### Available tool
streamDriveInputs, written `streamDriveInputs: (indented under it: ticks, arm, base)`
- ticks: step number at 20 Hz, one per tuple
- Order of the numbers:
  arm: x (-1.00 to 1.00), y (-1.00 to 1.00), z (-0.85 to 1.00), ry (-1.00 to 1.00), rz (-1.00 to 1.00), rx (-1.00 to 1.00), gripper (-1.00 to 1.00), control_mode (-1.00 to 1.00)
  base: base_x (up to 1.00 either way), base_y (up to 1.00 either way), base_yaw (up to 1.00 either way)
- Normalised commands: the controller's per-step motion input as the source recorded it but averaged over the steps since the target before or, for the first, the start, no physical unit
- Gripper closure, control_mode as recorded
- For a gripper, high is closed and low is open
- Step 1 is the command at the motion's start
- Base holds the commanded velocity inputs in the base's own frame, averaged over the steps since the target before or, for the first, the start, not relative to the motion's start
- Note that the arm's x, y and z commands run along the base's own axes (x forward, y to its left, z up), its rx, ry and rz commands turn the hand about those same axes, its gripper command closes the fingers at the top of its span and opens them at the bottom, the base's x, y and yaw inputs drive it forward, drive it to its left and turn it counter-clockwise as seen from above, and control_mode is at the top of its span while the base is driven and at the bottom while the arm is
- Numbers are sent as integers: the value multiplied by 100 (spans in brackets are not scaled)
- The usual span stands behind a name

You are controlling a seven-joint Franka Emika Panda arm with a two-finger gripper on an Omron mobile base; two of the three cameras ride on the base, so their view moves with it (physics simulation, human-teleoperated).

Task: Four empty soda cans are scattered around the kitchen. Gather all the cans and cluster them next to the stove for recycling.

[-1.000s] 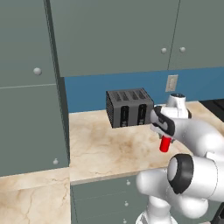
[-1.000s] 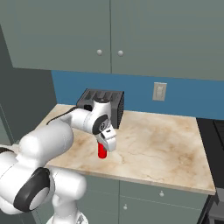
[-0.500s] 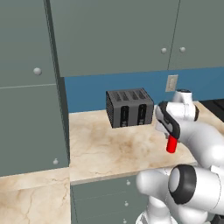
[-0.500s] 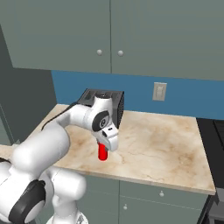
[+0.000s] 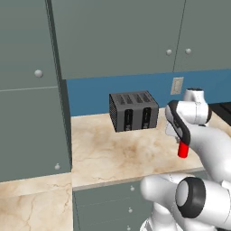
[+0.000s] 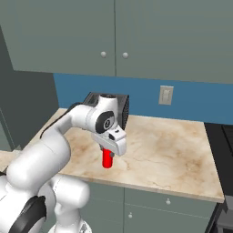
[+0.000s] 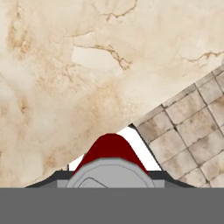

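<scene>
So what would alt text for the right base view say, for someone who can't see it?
A white robot arm's gripper holds a red soda can upright above a beige marble counter. Behind the arm sits a dark toaster against a blue wall, with grey-green cabinets above.

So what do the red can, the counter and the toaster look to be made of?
Red can: likely painted metal, with a silvery top in the hand view. Counter: polished beige marble or a lookalike, brown-veined. Toaster: dark grey, ribbed sides, matte; metal or plastic, unclear.

dark toaster (image 5: pixel 133 111) on marble counter (image 5: pixel 108 149), wall outlet (image 6: pixel 165 94), upper cabinets (image 6: pixel 136 36)
</scene>
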Motion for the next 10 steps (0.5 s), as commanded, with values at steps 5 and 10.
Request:
streamDriveInputs:
  ticks: [5, 10]
  arm:
    - [0, 0, 0, 0, 0, 0, 100, 100]
    - [0, 0, 0, 0, 0, 0, 100, 100]
  base:
    - [0, 0, 0]
    - [-14, -26, -1]
